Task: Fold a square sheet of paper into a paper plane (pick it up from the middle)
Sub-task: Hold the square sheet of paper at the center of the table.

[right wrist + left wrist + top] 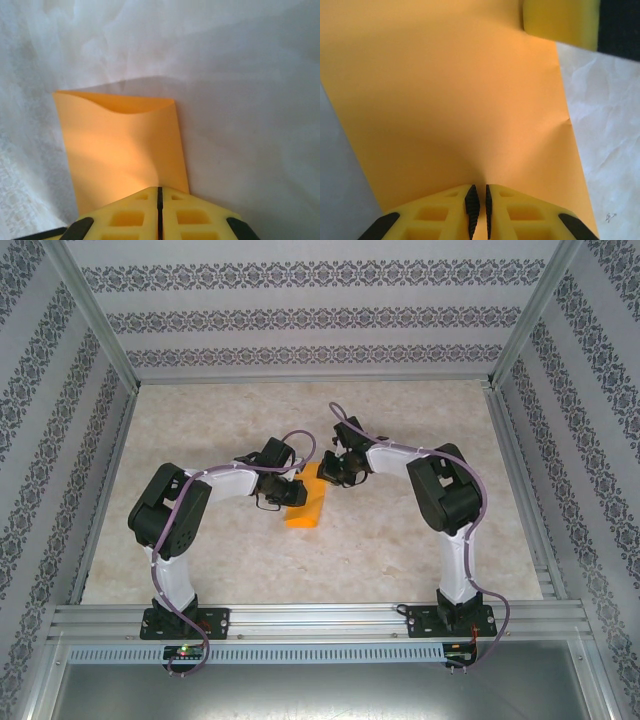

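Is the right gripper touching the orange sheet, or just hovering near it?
Touching. In the right wrist view the right gripper is shut on the near edge of the orange sheet, which emerges from between its fingers.

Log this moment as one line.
orange paper: doubled over, rectangular | left gripper: part open on orange paper | right gripper: shut on orange paper

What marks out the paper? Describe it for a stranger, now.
Start at the pale marbled table. Near its centre, the orange sheet of paper is pinched by the right end effector, with the part-open left end effector resting on it. Nothing else there is flat and bright orange.
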`<move>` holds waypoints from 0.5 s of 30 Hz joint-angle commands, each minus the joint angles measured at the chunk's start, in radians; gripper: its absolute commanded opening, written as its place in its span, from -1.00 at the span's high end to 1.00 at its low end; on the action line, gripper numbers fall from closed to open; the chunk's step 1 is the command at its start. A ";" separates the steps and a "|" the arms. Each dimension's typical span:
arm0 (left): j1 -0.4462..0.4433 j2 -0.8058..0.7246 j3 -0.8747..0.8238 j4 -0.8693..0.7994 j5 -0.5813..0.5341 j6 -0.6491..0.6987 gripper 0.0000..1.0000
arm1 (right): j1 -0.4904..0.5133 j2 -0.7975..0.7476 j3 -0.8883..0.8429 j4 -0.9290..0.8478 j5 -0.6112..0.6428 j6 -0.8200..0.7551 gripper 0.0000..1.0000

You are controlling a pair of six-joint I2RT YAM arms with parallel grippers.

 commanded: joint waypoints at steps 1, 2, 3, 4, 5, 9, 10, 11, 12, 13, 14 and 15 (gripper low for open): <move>-0.013 0.090 -0.086 -0.143 -0.138 0.038 0.60 | -0.028 0.049 0.063 -0.033 0.090 -0.039 0.82; -0.013 0.089 -0.087 -0.143 -0.138 0.039 0.60 | -0.029 0.058 0.080 -0.042 0.094 -0.043 0.82; -0.013 0.089 -0.086 -0.144 -0.139 0.041 0.60 | -0.031 0.065 0.092 -0.048 0.099 -0.044 0.83; -0.013 0.089 -0.087 -0.144 -0.138 0.040 0.60 | -0.034 0.071 0.105 -0.054 0.104 -0.046 0.83; -0.014 0.089 -0.088 -0.144 -0.138 0.041 0.61 | -0.039 0.079 0.115 -0.053 0.103 -0.046 0.83; -0.013 0.084 -0.094 -0.144 -0.140 0.043 0.61 | -0.051 0.102 0.156 -0.054 0.095 -0.043 0.84; -0.013 0.084 -0.095 -0.145 -0.142 0.041 0.61 | -0.051 0.109 0.171 -0.058 0.094 -0.042 0.84; -0.013 0.082 -0.096 -0.145 -0.142 0.041 0.60 | -0.053 0.116 0.188 -0.067 0.099 -0.045 0.84; -0.013 0.080 -0.098 -0.145 -0.141 0.042 0.61 | -0.054 0.126 0.201 -0.071 0.097 -0.046 0.84; -0.013 0.076 -0.097 -0.146 -0.140 0.043 0.61 | -0.054 0.134 0.213 -0.070 0.094 -0.046 0.84; -0.013 0.074 -0.097 -0.146 -0.138 0.042 0.61 | -0.055 0.142 0.226 -0.072 0.093 -0.047 0.84; -0.013 0.072 -0.099 -0.146 -0.137 0.042 0.61 | -0.056 0.151 0.240 -0.077 0.093 -0.047 0.84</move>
